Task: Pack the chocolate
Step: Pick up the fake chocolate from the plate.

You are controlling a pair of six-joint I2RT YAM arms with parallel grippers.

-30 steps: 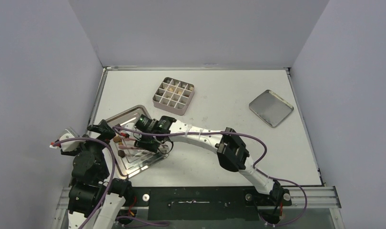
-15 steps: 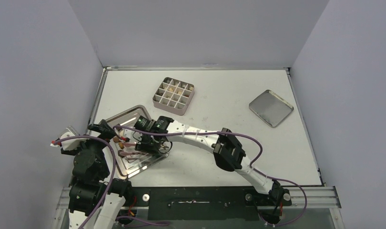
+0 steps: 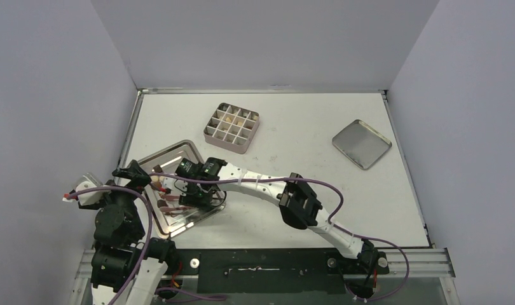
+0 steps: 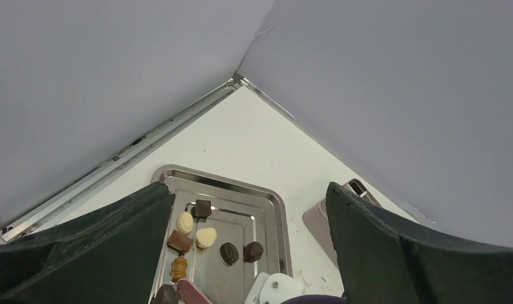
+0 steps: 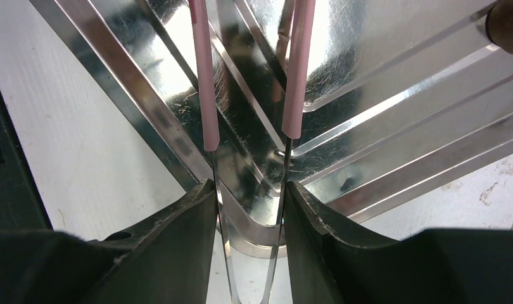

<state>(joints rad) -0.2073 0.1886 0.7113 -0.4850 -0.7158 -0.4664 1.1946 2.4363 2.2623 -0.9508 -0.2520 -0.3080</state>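
Observation:
Several chocolate pieces [image 4: 206, 237], dark, tan and cream-white, lie on the silver stepped tray [image 4: 276, 209], as the left wrist view shows. My left gripper [image 4: 251, 190] hangs open above the tray's left side, nothing between its fingers. My right gripper [image 5: 249, 190] is shut on metal tongs [image 5: 203, 76] with pink tips, which stand apart over the tray [image 5: 380, 114] and hold nothing. One dark chocolate [image 5: 507, 25] shows at the top right of the right wrist view. In the top view the grippers [image 3: 137, 178] [image 3: 191, 190] are apart, the left at the tray's left edge and the right over its right side.
The square gridded tin [image 3: 231, 128] stands behind the tray, some cells filled with pale pieces. Its lid [image 3: 362, 143] lies at the right rear of the table. The grey left wall is close to the left arm.
The right arm has moved slightly left, carrying the tongs a little further across the tray. The left gripper has shifted slightly left and its jaws have narrowed a little.

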